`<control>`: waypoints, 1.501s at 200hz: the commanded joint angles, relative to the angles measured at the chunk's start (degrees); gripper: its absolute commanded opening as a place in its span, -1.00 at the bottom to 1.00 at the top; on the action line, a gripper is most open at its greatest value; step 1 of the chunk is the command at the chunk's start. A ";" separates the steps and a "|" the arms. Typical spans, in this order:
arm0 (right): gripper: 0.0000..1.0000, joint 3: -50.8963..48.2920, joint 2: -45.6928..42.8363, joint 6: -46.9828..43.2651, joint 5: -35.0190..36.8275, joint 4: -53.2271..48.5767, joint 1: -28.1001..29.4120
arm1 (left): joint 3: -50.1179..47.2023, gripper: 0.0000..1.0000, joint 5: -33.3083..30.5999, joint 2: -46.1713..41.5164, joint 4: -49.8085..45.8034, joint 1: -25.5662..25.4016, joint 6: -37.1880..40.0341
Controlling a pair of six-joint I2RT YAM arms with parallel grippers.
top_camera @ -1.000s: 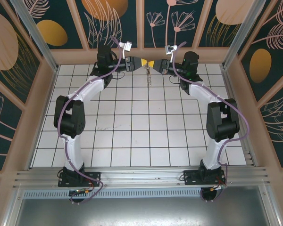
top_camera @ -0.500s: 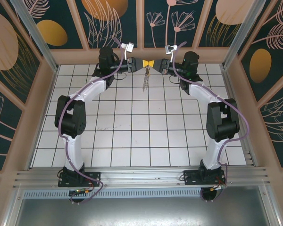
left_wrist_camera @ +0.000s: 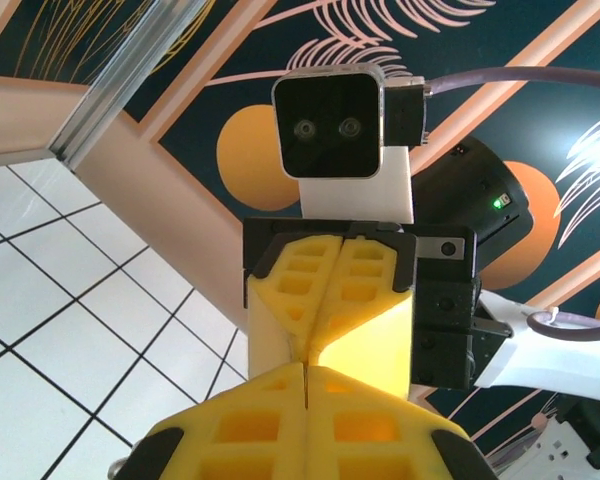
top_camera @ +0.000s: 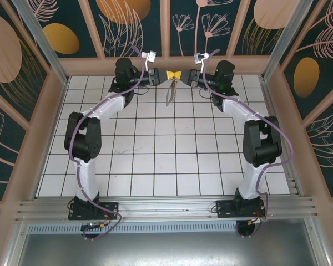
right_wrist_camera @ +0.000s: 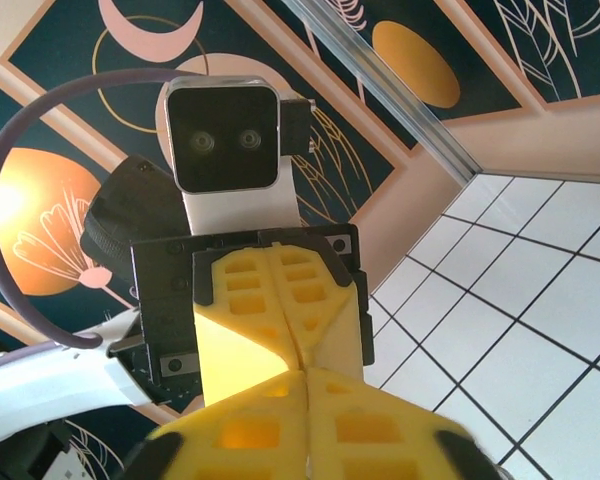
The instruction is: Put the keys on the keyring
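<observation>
Just beneath left claw (top_camera: 172, 75), keyring (top_camera: 170, 95).

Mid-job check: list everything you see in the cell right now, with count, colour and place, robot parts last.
keyring: one, grey-brown thin loop, hanging in the air above the far middle tiles.
table: one, white tiles with dark lines, floor of the cell.
wall panels: several, dark teal with orange and pink plant designs, around the table.
rail: one, silver, near edge.
left gripper: one, yellow fingers, shut, just above the keyring.
right gripper: one, yellow fingers, shut, tip to tip with the left; which one holds the loop I cannot tell.
</observation>
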 commanded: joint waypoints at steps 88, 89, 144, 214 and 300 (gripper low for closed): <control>-0.07 -26.65 -26.79 -16.06 30.58 -1.66 2.99 | -8.11 -1.00 -8.33 -8.50 24.40 -1.85 -14.43; -0.07 -26.83 -26.95 -16.59 30.95 -1.84 3.19 | -8.13 -1.00 -8.42 -8.53 24.46 -1.86 -14.43; 0.02 -34.93 -31.25 -28.18 43.42 1.45 11.42 | -9.91 -1.00 -10.49 -11.94 25.69 -3.06 -14.73; 0.03 -33.73 -32.82 -31.73 46.27 3.30 13.66 | -10.19 -1.00 -10.43 -12.34 24.83 -4.27 -13.83; 0.05 -30.41 -33.85 -35.24 48.63 1.71 15.52 | -10.00 -1.00 -10.76 -11.63 23.59 -5.12 -13.19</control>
